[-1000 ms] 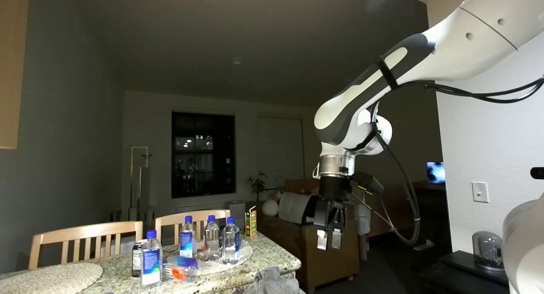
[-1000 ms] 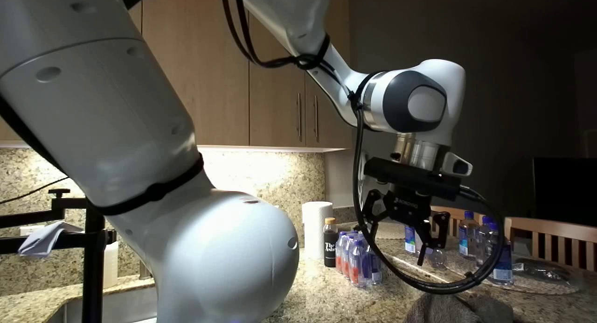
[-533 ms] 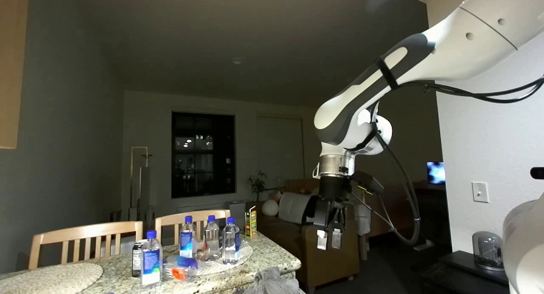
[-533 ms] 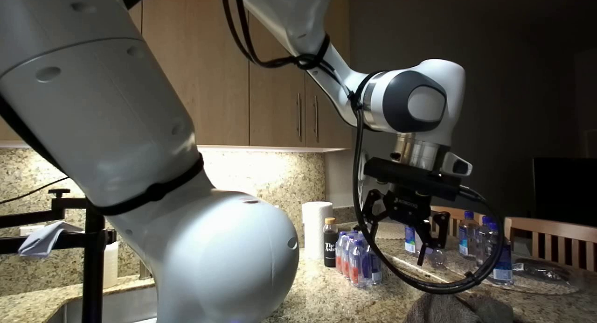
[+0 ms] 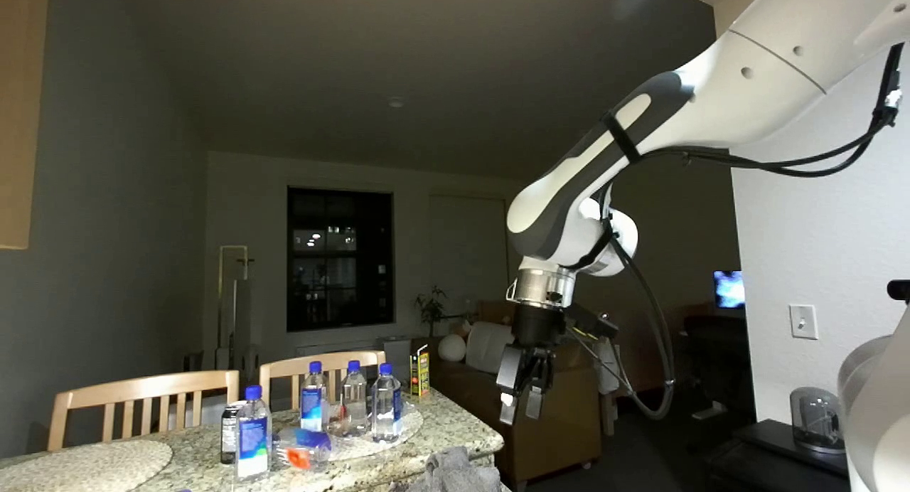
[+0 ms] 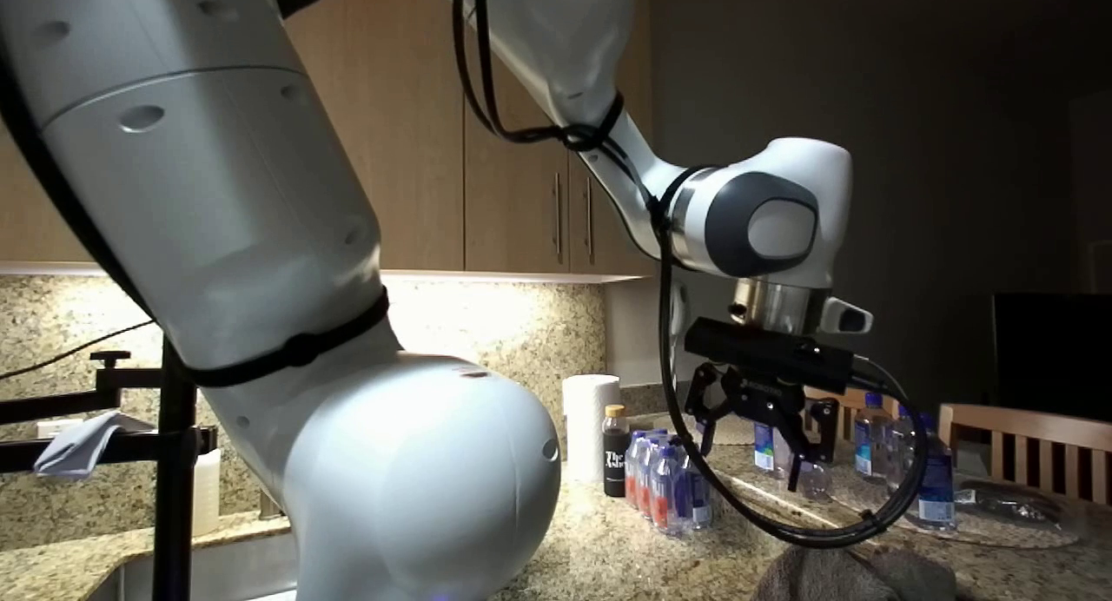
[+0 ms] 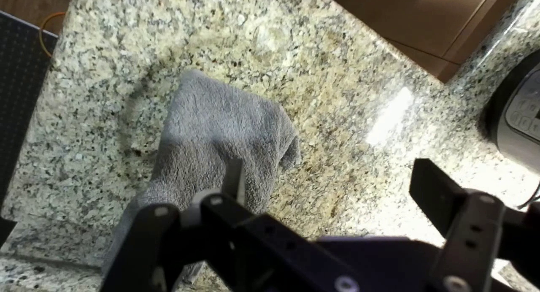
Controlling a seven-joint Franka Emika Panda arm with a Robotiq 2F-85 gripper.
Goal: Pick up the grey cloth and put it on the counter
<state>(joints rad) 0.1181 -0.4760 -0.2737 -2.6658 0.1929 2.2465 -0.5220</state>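
The grey cloth (image 7: 228, 110) lies crumpled on the speckled stone counter (image 7: 341, 102), left of centre in the wrist view. Its near part is hidden behind a gripper finger. The cloth also shows at the bottom edge in both exterior views (image 5: 458, 474) (image 6: 834, 575), as does the counter (image 5: 455, 424) (image 6: 599, 553). My gripper (image 7: 329, 169) is open with nothing between its fingers. In the wrist view its left finger overlaps the cloth and its right finger is over bare counter. In both exterior views the gripper (image 5: 520, 407) (image 6: 749, 466) hangs above the counter, apart from the cloth.
Several water bottles (image 5: 254, 435) stand on the counter. A bottle pack (image 6: 665, 488), a dark bottle (image 6: 614, 453) and a paper towel roll (image 6: 592, 427) stand near the backsplash. A round appliance (image 7: 523, 110) is at the wrist view's right. Chairs (image 5: 146, 392) stand behind the counter.
The arm was still between the two earlier moments. Now the gripper is slightly turned, shifted left in an exterior view. It stays open. The cloth has not moved.
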